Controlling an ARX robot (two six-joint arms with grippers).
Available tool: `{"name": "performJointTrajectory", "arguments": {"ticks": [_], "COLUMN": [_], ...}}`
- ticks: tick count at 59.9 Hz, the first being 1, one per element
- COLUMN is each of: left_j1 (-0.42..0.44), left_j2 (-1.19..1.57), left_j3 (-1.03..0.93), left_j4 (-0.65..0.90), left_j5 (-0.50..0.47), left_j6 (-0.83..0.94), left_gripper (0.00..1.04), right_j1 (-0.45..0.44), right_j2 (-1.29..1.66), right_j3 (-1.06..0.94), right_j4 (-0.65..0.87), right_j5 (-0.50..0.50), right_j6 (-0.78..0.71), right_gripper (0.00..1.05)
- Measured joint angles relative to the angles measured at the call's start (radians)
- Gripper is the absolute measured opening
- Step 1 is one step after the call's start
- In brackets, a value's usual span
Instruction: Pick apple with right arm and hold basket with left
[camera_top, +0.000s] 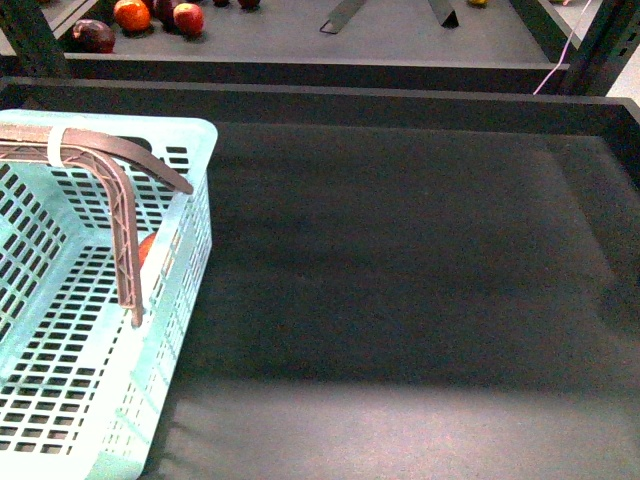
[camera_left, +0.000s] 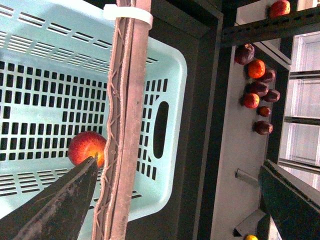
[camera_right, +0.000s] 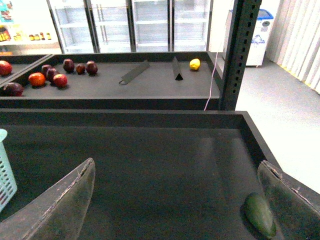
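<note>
While the apple (camera_left: 86, 147) sits in the basket (camera_left: 170, 70), right fingers (camera_right: 60, 205) hang apart.

no readable text, labels, brands, numbers, signs anywhere

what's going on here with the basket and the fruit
A two-armed robot is working at a dark shelf. The apple already lies inside the mint-blue basket. The left gripper sits at the basket's brown handle. The right gripper is open and empty over the bare shelf, with a green fruit near one of its fingers.
</note>
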Motion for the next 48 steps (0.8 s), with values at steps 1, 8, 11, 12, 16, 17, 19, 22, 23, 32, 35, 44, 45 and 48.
{"name": "performJointTrajectory", "arguments": {"ticks": [1, 8, 11, 12, 16, 17, 19, 22, 23, 32, 35, 44, 45, 48], "left_j1": [0.007, 0.031, 0.040, 0.042, 0.062, 0.064, 0.069, 0.074, 0.075, 0.140, 0.144, 0.144, 0.144, 0.144], "left_j2": [-0.010, -0.079, -0.116, -0.124, -0.201, -0.212, -0.236, -0.262, -0.267, -0.367, -0.409, -0.513, -0.526, -0.557], "left_j3": [-0.049, -0.314, -0.375, -0.385, -0.469, -0.484, -0.522, -0.557, -0.563, -0.640, -0.668, -0.724, -0.729, -0.741], "left_j4": [0.114, 0.673, 0.794, 0.811, 0.872, 0.872, 0.872, 0.872, 0.872, 0.859, 0.843, 0.792, 0.786, 0.766], "left_j5": [0.061, 0.219, 0.228, 0.228, 0.243, 0.248, 0.254, 0.261, 0.262, 0.321, 0.324, 0.328, 0.328, 0.328], "left_j6": [0.074, 0.729, 0.983, 1.023, 1.303, 1.338, 1.388, 1.419, 1.423, 1.458, 1.463, 1.468, 1.468, 1.468], "left_gripper": [0.85, 0.64, 0.55, 0.53, 0.33, 0.30, 0.21, 0.12, 0.10, 0.03, 0.03, 0.03, 0.03, 0.03], "right_j1": [0.000, 0.000, 0.000, 0.000, 0.000, 0.000, 0.000, 0.000, 0.000, 0.000, 0.000, 0.000, 0.000, 0.000], "right_j2": [0.000, 0.000, 0.000, 0.000, 0.000, 0.000, 0.000, 0.000, 0.000, 0.000, 0.000, 0.000, 0.000, 0.000], "right_j3": [0.000, 0.000, 0.000, 0.000, 0.000, 0.000, 0.000, 0.000, 0.000, 0.000, 0.000, 0.000, 0.000, 0.000], "right_j4": [0.000, 0.000, 0.000, 0.000, 0.000, 0.000, 0.000, 0.000, 0.000, 0.000, 0.000, 0.000, 0.000, 0.000], "right_j5": [0.000, 0.002, 0.002, 0.002, 0.002, 0.002, 0.002, 0.002, 0.002, 0.002, 0.002, 0.002, 0.002, 0.002], "right_j6": [0.000, 0.000, 0.000, 0.000, 0.000, 0.000, 0.000, 0.000, 0.000, 0.000, 0.000, 0.000, 0.000, 0.000], "right_gripper": [0.96, 0.96, 0.96, 0.96, 0.96, 0.96, 0.96, 0.96, 0.96, 0.96, 0.96, 0.96, 0.96, 0.96]}}
